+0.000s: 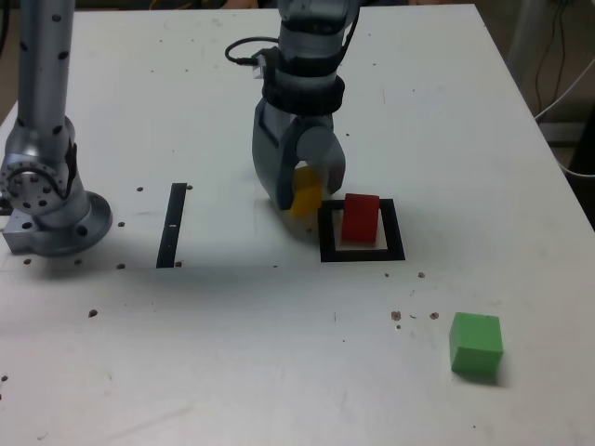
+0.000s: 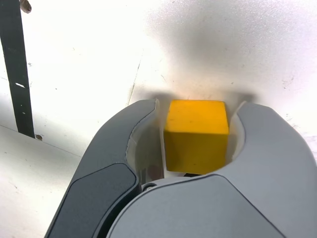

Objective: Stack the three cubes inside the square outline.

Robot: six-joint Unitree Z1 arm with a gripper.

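Cubes: red one placed in the outline, yellow one in the gripper, green one not yet handled.

Red cube [image 1: 361, 218] stands inside the square outline [image 1: 398, 243]. The gripper [image 1: 309, 190] holds the yellow cube [image 1: 306, 197] between its closed jaws, just off the outline at its 9 o'clock in the exterior view (whether it is clear of the table [image 1: 279, 353] cannot be told). Green cube [image 1: 476, 345] sits well apart, at the outline's 4 o'clock. Judged step: carrying yellow to the stack. The next move calls for height above the red top, then squaring over it before release.
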